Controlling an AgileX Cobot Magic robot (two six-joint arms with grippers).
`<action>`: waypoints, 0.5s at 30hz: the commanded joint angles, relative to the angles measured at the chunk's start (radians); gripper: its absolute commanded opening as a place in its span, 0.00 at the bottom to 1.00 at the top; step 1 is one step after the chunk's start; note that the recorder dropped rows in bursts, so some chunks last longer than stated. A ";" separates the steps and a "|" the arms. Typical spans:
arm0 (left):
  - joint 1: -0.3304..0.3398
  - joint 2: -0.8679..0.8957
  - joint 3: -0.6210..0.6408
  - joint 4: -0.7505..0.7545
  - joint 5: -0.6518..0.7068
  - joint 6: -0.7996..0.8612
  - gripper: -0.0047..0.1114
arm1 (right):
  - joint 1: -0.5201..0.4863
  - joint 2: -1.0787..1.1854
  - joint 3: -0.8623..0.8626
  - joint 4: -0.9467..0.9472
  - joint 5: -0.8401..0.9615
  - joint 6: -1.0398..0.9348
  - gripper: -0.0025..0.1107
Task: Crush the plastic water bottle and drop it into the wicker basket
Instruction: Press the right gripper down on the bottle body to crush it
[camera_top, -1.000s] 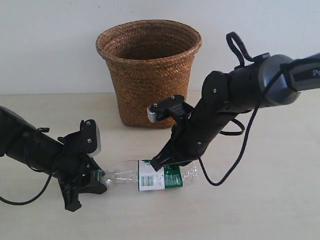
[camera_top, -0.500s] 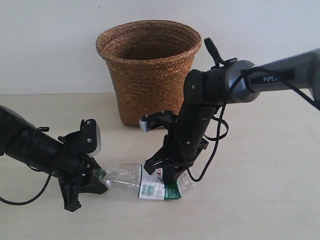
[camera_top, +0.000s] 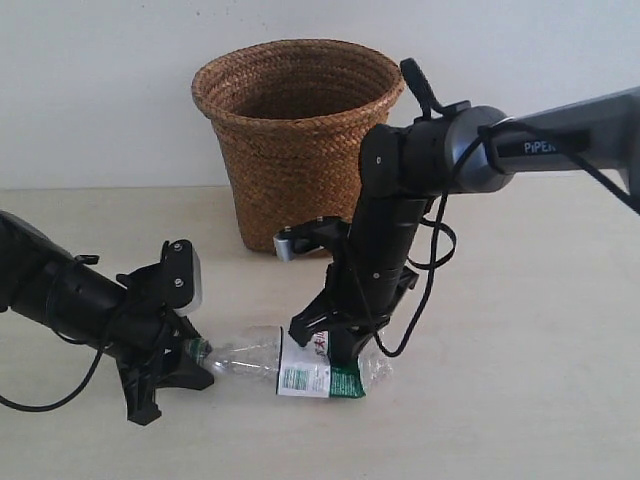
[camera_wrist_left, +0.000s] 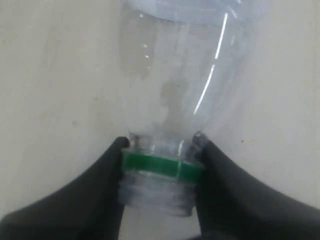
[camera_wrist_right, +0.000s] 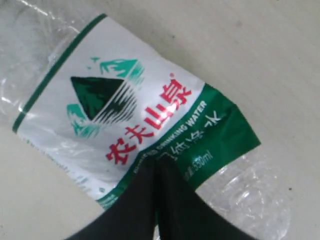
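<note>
The plastic water bottle (camera_top: 300, 365) lies on its side on the table (camera_top: 540, 400), nearer than the wicker basket (camera_top: 300, 150). Its long axis runs left–right, with the neck to the left. The left gripper (camera_top: 192, 358) is clamped on that neck at the green ring (camera_wrist_left: 160, 167). The right gripper (camera_top: 335, 348), fingers pinched together on nothing, presses onto the label (camera_wrist_right: 125, 115) from directly above the body — so the crush likely goes straight down.
</note>
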 joint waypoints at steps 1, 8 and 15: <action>-0.002 0.004 -0.001 -0.015 -0.004 0.005 0.07 | 0.010 -0.077 0.015 -0.014 0.028 -0.009 0.02; -0.002 0.004 -0.001 -0.015 -0.004 0.005 0.07 | 0.012 -0.121 0.015 0.096 -0.027 -0.059 0.02; -0.002 0.004 -0.001 -0.015 -0.004 0.005 0.07 | 0.080 -0.032 0.015 0.113 -0.122 -0.099 0.02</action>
